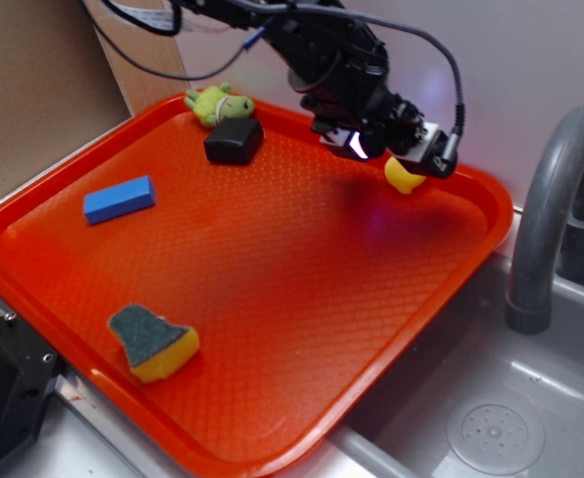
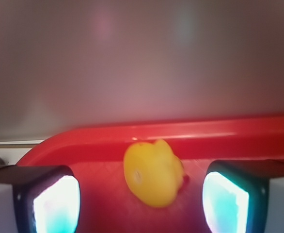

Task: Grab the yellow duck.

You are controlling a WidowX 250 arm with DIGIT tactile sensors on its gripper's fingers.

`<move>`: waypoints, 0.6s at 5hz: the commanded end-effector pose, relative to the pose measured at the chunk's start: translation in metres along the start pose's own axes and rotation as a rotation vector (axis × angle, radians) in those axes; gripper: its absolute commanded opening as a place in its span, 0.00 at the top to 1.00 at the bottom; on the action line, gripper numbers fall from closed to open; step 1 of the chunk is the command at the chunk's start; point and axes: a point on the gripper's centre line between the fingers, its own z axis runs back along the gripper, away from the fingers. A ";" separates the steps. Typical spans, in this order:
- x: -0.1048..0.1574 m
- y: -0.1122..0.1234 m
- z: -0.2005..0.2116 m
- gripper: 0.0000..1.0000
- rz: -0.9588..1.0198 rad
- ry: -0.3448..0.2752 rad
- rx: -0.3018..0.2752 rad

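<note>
The yellow duck (image 1: 402,176) sits in the far right corner of the orange tray (image 1: 302,299), close up against the raised rim, and the black arm reaches in from the back so that the gripper (image 1: 397,149) hangs right over it. From the wrist camera the duck (image 2: 153,172) lies between the two glowing finger pads (image 2: 57,206), which stand spread wide with clear red tray floor showing on either side of the toy, so nothing is pinched; a small orange mark shows on the duck's right edge, and the tray's rim curves behind it. The fingertips are not down at the tray floor but a little above it. Over at the far left corner a green plush toy (image 1: 219,102) lies touching a black block (image 1: 234,140). A blue block (image 1: 120,199) lies flat towards the left side, and a yellow sponge with a green scouring top (image 1: 152,343) rests near the front edge. To the right of the tray stand a grey tap (image 1: 556,214) and a sink (image 1: 471,428).
</note>
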 end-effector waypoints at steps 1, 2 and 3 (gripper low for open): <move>0.009 0.009 -0.011 1.00 -0.032 -0.062 0.066; 0.006 0.008 -0.015 1.00 -0.036 -0.061 0.056; 0.003 0.003 -0.015 1.00 -0.039 -0.056 0.049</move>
